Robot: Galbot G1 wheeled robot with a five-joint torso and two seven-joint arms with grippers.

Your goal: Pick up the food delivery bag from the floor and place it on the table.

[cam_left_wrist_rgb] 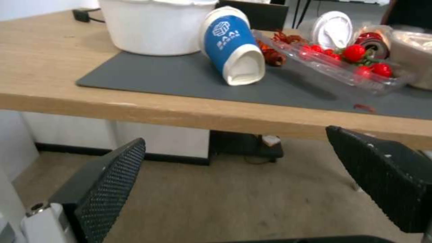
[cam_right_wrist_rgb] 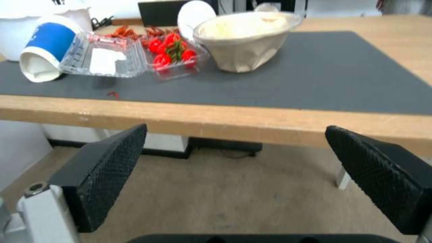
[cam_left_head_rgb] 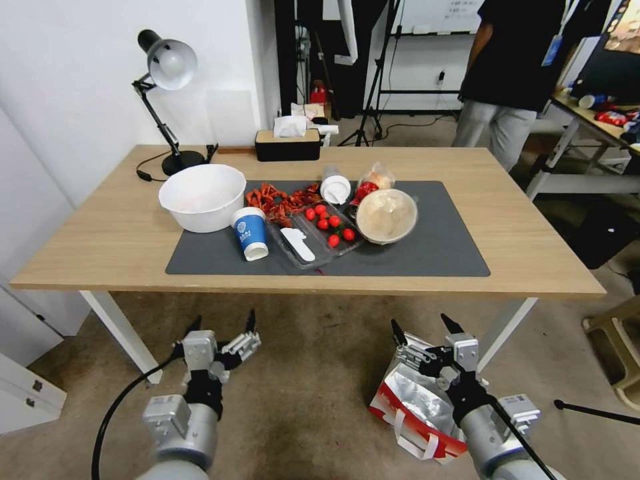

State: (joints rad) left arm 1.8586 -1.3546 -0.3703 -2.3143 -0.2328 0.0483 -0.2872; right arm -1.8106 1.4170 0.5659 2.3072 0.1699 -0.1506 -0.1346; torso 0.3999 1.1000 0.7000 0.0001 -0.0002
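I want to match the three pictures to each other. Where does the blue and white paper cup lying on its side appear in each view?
Head view: the blue and white paper cup lies at the dark grey mat's front left.
Left wrist view: upper middle, beside the white bowl.
Right wrist view: upper left, against the clear plastic tray.
Shared landmark: the table's light-wood front edge.

My right gripper (cam_left_head_rgb: 425, 328) and arm cover part of the delivery bag (cam_left_head_rgb: 408, 404). I can't read its logo. The bench (cam_left_head_rgb: 100, 247) hides the floor (cam_left_head_rgb: 313, 393) behind it.

Head cam high, fwd-down; wrist cams low, close, both facing table (cam_left_head_rgb: 120, 247) edge.
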